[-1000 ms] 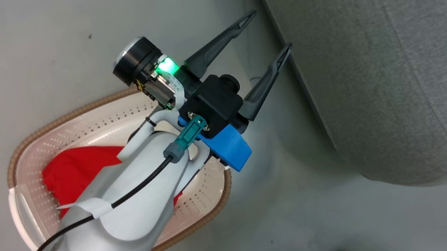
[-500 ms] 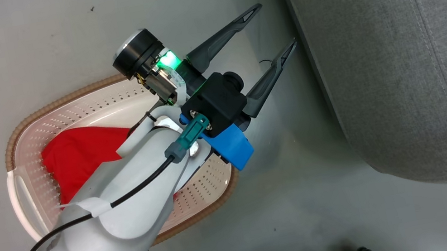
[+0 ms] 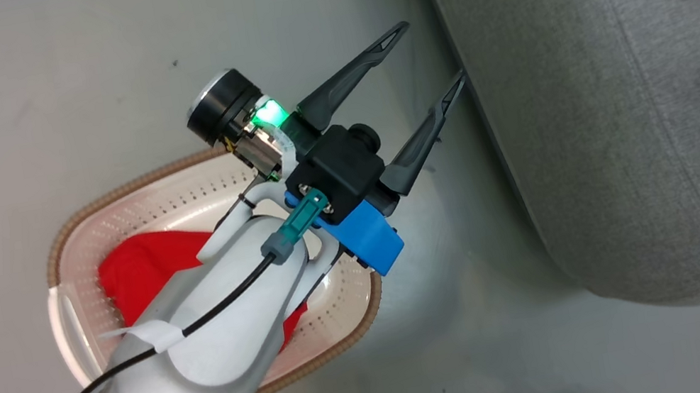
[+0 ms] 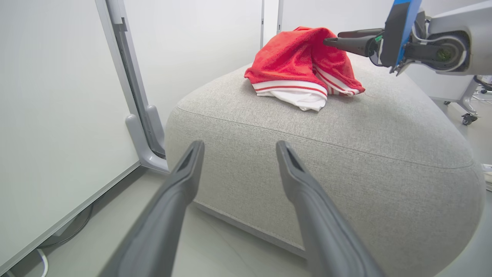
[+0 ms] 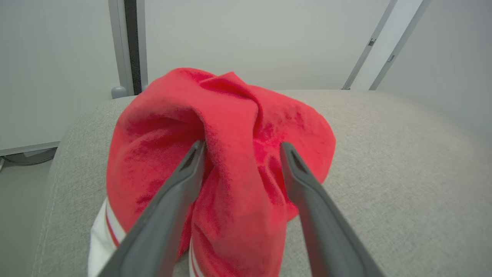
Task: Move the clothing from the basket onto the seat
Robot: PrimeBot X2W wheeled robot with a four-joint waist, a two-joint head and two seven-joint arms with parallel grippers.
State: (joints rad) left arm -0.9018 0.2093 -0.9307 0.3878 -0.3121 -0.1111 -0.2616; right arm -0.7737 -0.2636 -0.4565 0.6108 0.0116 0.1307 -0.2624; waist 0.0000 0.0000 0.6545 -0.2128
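While one red garment (image 3: 140, 269) lies in the basket (image 3: 125, 186) beneath the left forearm (image 3: 202, 338), the head view shows the left gripper (image 3: 431, 51) spread and empty beside the edge of the seat (image 3: 594, 110). Its wrist view puts the other garment (image 4: 292, 61) heaped toward the seat's far edge. The right wrist view shows the right gripper (image 5: 239, 146) splayed around it, apparently released. The next move is probably to draw clear and fetch the basket's piece.
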